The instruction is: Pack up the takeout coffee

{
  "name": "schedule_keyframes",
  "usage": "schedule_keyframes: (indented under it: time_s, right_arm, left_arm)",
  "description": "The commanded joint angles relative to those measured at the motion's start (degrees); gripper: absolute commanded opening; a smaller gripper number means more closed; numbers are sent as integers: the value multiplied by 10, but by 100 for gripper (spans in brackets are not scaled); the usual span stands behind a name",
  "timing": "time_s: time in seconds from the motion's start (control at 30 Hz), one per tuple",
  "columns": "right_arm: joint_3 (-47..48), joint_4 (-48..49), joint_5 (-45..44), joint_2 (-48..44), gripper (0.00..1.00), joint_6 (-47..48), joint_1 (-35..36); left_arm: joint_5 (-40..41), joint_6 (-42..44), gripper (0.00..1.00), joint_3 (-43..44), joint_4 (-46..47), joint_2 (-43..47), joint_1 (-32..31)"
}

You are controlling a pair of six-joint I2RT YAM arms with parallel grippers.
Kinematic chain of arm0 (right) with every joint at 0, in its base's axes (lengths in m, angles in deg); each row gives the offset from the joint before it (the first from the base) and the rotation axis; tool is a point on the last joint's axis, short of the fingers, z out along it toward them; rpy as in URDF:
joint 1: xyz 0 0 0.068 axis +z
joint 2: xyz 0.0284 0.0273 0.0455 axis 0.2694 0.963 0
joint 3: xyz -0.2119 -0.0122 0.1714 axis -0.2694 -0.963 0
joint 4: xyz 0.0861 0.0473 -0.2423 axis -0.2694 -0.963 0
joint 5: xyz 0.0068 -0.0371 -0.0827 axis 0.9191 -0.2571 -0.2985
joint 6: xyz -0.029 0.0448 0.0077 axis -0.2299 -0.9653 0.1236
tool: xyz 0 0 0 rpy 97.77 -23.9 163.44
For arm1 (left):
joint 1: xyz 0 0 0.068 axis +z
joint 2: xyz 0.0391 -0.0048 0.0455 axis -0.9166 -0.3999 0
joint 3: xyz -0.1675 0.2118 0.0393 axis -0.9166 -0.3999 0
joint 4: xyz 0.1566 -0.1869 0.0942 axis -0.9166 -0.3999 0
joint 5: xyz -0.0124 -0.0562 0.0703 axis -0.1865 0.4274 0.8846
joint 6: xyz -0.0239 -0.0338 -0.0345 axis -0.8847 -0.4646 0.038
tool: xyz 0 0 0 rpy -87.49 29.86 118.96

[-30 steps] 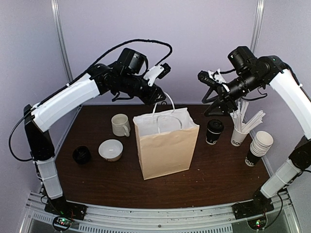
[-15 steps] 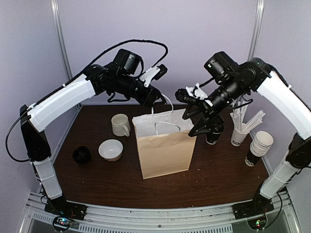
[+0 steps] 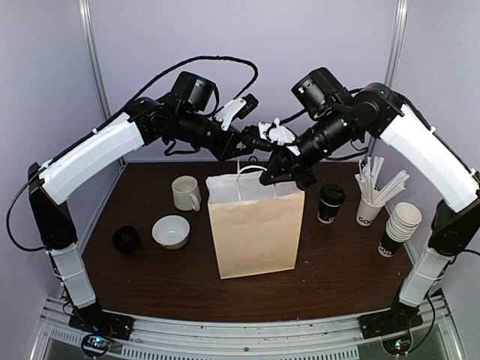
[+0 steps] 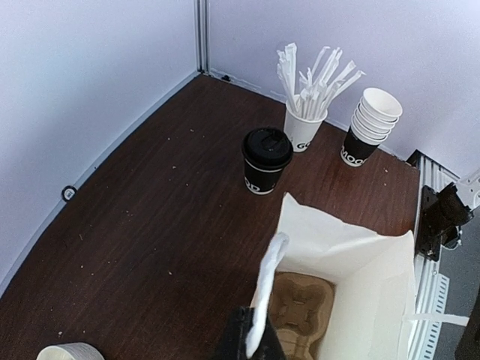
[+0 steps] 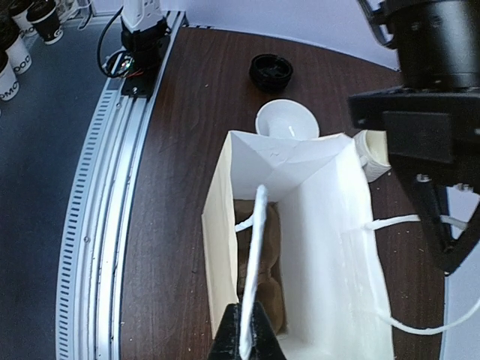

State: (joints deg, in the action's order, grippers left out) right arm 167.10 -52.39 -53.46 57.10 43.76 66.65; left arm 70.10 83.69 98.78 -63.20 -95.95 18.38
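right gripper [image 5: 243,334] moved onto bag handle [image 5: 256,240] | left gripper [image 4: 252,339] pinches other handle [image 4: 268,285]

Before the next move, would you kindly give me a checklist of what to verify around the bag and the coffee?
1. Left tool shut on a handle: ok.
2. Right tool shut on the other handle: ok.
3. Bag upright, mouth open: ok.
4. Carrier lying at the bag's bottom: ok.
5. Coffee upright on the table, lid on, apart from the bag: ok.
6. A tool free to pick up the coffee: not ok, both hold handles.
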Motion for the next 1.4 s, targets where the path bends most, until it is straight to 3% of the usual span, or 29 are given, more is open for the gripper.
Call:
schedule_keyframes:
  time_s: [0.0,0.33,1.37]
  right_arm:
    - [63,22,-34,-6,0,-20,0]
    - [125,11,-42,-2,0,-9,0]
    - [80,25,-53,13,0,3,-2]
  left_arm:
    - [-11,-1,0,53,20,4,0]
    - [-9,1,0,107,20,1,0]
    - [21,22,0,62,18,-6,4]
